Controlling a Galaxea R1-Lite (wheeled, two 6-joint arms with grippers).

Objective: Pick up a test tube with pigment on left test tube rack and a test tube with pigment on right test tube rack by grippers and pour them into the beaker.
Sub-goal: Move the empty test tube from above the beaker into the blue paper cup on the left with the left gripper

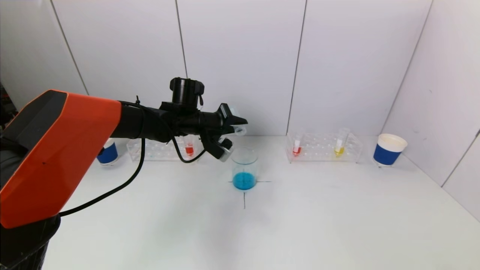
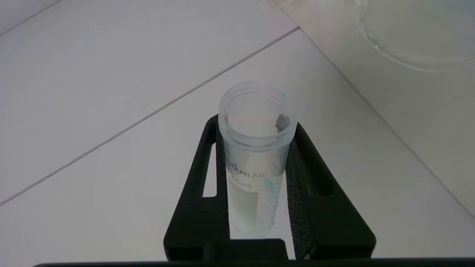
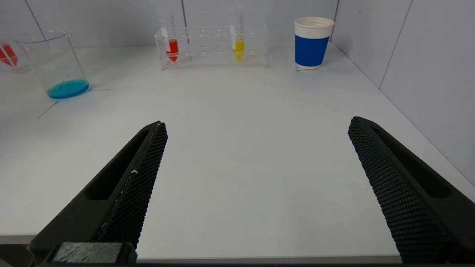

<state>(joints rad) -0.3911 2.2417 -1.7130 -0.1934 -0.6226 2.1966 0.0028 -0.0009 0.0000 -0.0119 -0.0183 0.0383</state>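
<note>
My left gripper (image 1: 233,127) is shut on a clear test tube (image 1: 240,129), held tipped on its side just above the beaker (image 1: 244,168). Close up, the tube (image 2: 256,159) looks empty apart from faint blue traces, gripped between the black pads (image 2: 297,178). The beaker holds blue liquid at its bottom. On the left rack (image 1: 150,150) stands a tube of red pigment (image 1: 189,149). A red tube (image 1: 296,147) and a yellow tube (image 1: 339,145) stand in the right rack (image 1: 324,148). My right gripper (image 3: 258,124) is open and empty, high over the table's near edge.
A blue-and-white paper cup (image 1: 389,150) stands right of the right rack, and another (image 1: 107,153) sits left of the left rack, partly behind my arm. White walls close off the back and right side. A black cross mark (image 1: 244,195) lies under the beaker.
</note>
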